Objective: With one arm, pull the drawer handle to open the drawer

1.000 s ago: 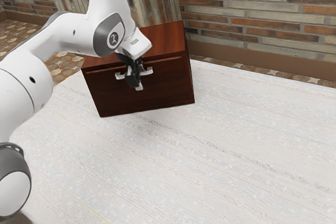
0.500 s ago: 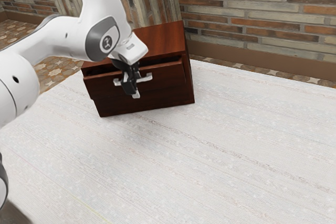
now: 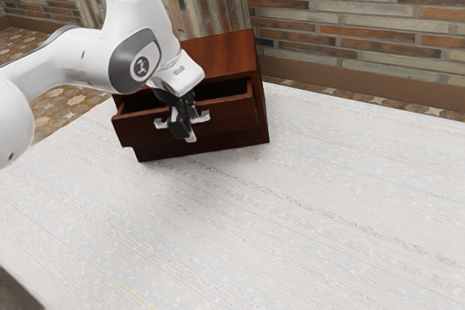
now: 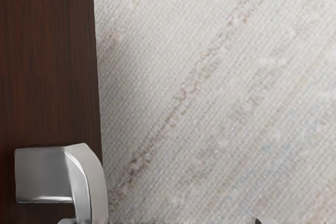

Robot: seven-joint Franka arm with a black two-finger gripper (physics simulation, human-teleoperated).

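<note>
Drawer (image 3: 229, 110) stands further out than half second ago, dark gap above its front wider; arm has drawn back toward exterior view's left. Gripper (image 3: 183, 124) jaws look wide open around silver handle (image 3: 202, 115), at front of cabinet (image 3: 225, 52) on table (image 3: 327, 215).

Risk: cabinet slides along instead of drawer opening. Handle may slip out if pull goes oblique.

Exact finger contact hard to see. Drawer inside hidden. Handle cut off in wrist view.
</note>
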